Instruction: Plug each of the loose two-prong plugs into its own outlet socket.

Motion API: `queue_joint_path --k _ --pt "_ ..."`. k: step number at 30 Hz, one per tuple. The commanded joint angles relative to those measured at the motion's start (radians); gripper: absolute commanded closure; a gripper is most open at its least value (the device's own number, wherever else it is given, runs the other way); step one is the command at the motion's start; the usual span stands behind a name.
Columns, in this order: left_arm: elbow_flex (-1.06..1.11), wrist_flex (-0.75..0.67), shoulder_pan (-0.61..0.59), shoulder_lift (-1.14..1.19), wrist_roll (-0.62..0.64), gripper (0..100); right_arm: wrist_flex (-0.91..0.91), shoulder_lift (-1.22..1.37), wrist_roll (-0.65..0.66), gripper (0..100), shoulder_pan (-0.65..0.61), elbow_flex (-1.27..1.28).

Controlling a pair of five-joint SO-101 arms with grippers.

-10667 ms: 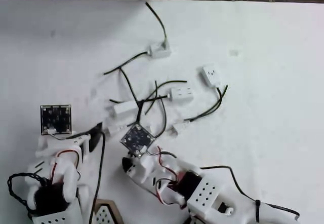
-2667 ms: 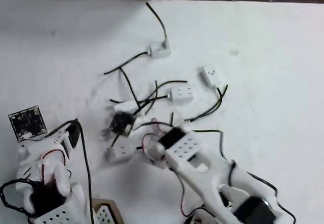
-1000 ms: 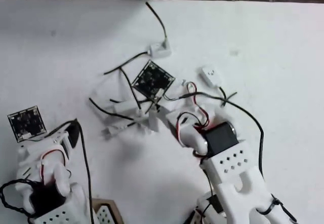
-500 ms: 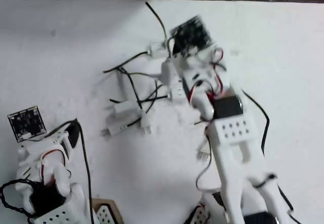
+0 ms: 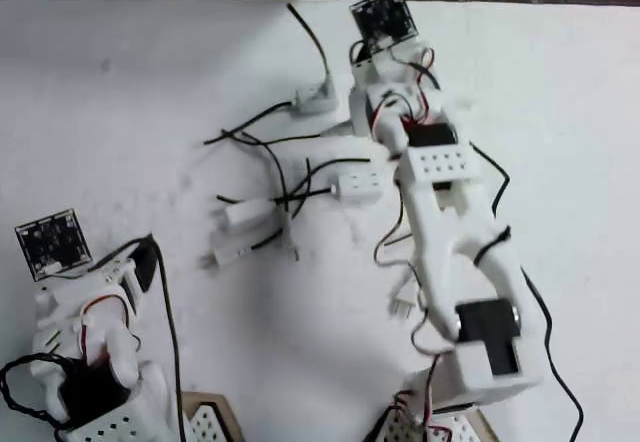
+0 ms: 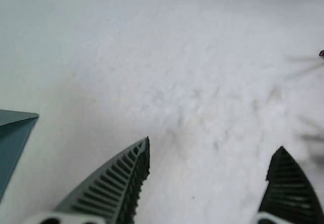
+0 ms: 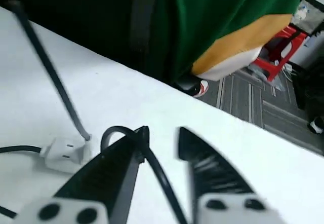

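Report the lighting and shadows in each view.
High view: the white table is brightly and unevenly lit, with broad soft shadows at the upper left and between the arms; the strip beyond its far edge is dark. Left wrist view: the tabletop under the left gripper looks dimmer and unevenly lit. Right wrist view: bright tabletop against a dark backdrop beyond the right gripper.

Far white socket [image 5: 316, 101] lies flat, black cord [image 5: 308, 30] trailing away; second socket [image 5: 358, 184] sits mid-table; two white plugs [image 5: 240, 232] lie side by side nearby.
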Motion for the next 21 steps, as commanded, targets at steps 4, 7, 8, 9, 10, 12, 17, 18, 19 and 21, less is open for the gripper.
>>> queue_joint_path --k 4,7,8,9,10,12,17,18,19,21 --pt "-0.014 0.000 -0.005 -0.002 0.008 64 0.214 -0.033 -0.009 59.5 -0.007 -0.133" --pt "-0.014 0.000 -0.005 -0.002 0.008 64 0.329 -0.113 -0.009 63.2 -0.039 -0.135" --pt "-0.014 0.000 -0.005 -0.002 0.008 64 0.369 -0.140 -0.011 64.4 -0.053 -0.135" --pt "-0.014 0.000 -0.005 -0.002 0.008 64 0.410 -0.168 -0.020 65.5 -0.067 -0.135" --pt "-0.012 0.000 -0.005 -0.002 0.008 64 0.460 -0.196 -0.044 66.5 -0.079 -0.135" --pt "-0.011 -0.005 -0.005 -0.002 0.008 64 0.562 -0.246 -0.095 68.0 -0.108 -0.135" --pt "-0.011 -0.005 -0.005 -0.002 0.008 64 0.863 -0.302 -0.121 71.7 -0.239 -0.135" --pt "-0.011 -0.005 -0.005 -0.002 0.008 64 0.918 -0.300 -0.121 72.5 -0.269 -0.135" --pt "-0.011 -0.005 -0.005 -0.002 0.008 64 0.966 -0.291 -0.123 73.1 -0.303 -0.135" --pt "-0.011 -0.003 -0.005 -0.002 0.008 64 1.032 -0.255 -0.141 73.5 -0.360 -0.135"
